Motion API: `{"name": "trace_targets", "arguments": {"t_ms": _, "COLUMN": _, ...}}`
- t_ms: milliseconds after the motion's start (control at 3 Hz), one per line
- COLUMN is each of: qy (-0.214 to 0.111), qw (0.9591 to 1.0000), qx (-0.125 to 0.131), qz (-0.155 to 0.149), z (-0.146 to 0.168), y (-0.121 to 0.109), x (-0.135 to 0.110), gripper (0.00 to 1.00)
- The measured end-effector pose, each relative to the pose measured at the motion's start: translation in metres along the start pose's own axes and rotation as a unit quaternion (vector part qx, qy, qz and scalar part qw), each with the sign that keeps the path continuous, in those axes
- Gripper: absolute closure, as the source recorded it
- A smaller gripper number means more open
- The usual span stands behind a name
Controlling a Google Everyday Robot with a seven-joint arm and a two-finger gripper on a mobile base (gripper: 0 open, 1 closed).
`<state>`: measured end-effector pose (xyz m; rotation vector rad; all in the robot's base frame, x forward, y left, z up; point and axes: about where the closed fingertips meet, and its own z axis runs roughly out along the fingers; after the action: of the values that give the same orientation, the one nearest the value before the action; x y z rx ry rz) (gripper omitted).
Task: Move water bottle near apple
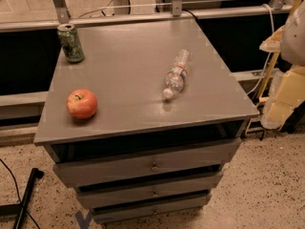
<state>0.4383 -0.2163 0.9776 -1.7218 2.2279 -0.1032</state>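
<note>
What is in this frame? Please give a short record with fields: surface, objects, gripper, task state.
surface: grey cabinet top, three drawers below
bottle: small clear ribbed plastic bottle, lying on its side right of centre, white cap toward the front edge
apple: round red-orange apple, front left
can: green drink can, standing at the back left corner
gripper: at the right frame edge, beside the cabinet, touching nothing on top
task state: bottle and apple well apart, move not yet done

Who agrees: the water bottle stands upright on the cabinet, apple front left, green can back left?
Not upright: the camera view shows the water bottle lying on its side. The apple and green can are as stated; the gripper is in view at the right edge.
</note>
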Motion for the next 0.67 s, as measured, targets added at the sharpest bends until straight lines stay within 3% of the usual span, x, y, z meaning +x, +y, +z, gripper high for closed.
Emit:
{"name": "trace_targets", "arguments": {"t_ms": 333, "qy": 0.0, "qw": 1.0, "qx": 0.0, "qz": 0.0, "z": 0.0, "y": 0.0, "x": 0.0, "gripper": 0.0}}
{"name": "trace_targets", "arguments": {"t_ms": 667, "qy": 0.004, "qw": 0.9994, "qx": 0.011, "qz": -0.033, "z": 0.002, "y": -0.015, "x": -0.009, "gripper": 0.0}}
